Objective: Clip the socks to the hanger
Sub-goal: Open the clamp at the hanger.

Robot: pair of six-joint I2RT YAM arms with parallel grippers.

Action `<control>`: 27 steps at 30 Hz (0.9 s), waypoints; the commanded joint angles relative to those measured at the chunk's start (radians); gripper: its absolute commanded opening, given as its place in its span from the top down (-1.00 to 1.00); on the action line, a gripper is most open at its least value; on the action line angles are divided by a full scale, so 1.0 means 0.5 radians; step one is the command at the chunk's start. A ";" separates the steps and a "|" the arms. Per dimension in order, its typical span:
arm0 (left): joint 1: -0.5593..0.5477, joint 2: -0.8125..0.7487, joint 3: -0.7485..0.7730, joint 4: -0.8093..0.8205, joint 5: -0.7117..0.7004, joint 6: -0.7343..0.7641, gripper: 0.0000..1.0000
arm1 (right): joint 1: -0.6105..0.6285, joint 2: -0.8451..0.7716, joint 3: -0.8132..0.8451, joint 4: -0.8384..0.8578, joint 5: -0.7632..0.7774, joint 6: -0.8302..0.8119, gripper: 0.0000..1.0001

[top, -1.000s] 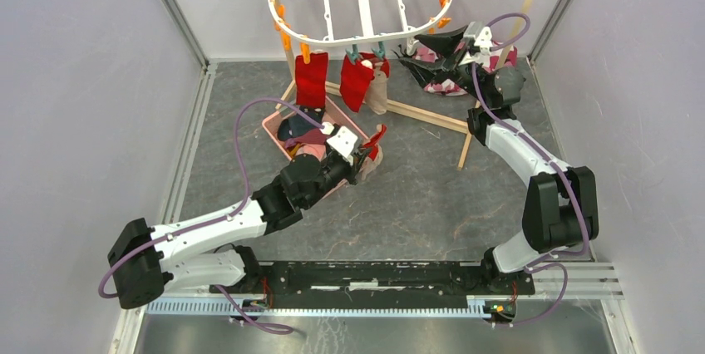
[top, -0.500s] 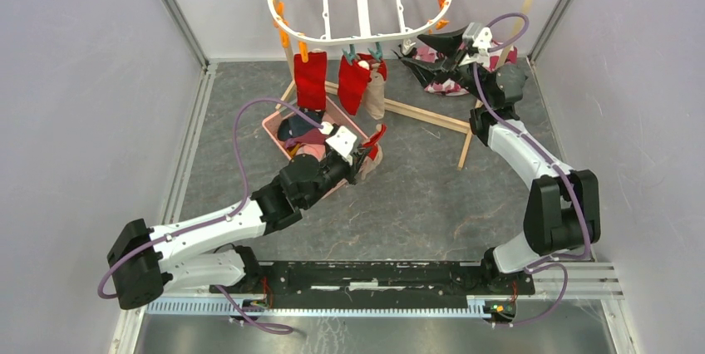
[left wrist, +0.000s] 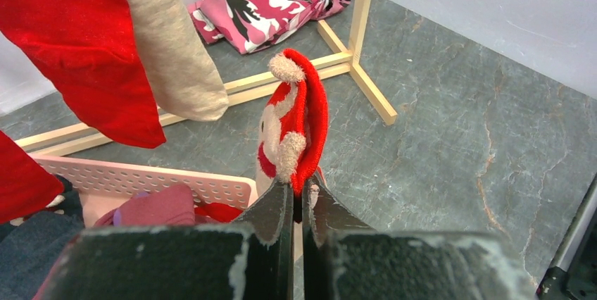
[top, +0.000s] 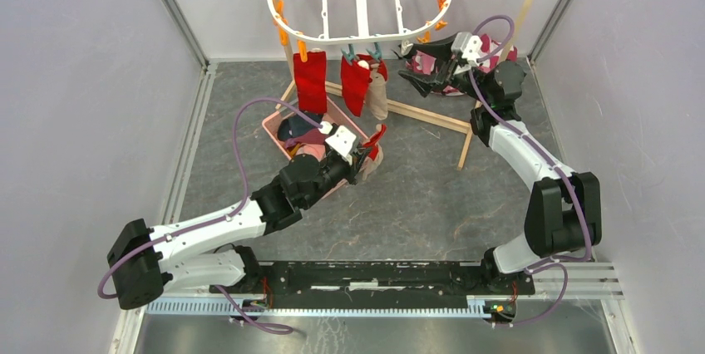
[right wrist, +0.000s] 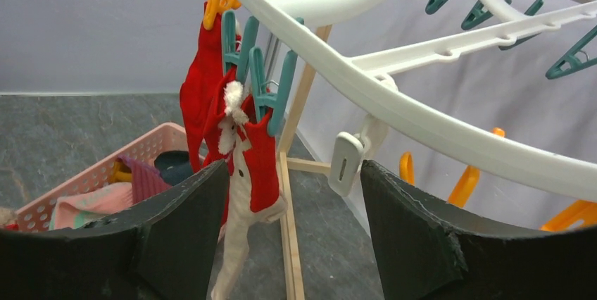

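The left gripper [left wrist: 297,194] pinches a soft, light sock [left wrist: 299,113] by one end over the basket [left wrist: 141,182] rim; its free end looks best for pegging. The right gripper [right wrist: 294,173] gapes wide by the hanger [right wrist: 394,103] rim.

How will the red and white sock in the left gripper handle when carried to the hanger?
Probably floppy: the red and white sock folds over itself above the left gripper. Likely light, since a thin pinch holds it up. Its fuzzy trim suggests it will not slip easily, though the free end may sway.
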 commanded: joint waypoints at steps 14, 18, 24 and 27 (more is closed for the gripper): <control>-0.006 0.020 0.142 0.045 0.048 -0.047 0.95 | -0.007 0.139 0.193 -0.114 0.053 -0.249 -0.70; -0.007 0.019 0.150 0.038 0.042 -0.044 0.96 | -0.007 0.193 0.224 0.004 0.030 -0.176 -0.70; -0.005 0.043 0.178 0.029 0.055 -0.035 0.96 | -0.008 0.262 0.277 0.216 -0.019 -0.019 -0.70; -0.007 0.053 0.185 0.029 0.056 -0.035 0.96 | -0.009 0.295 0.314 0.286 -0.035 0.039 -0.69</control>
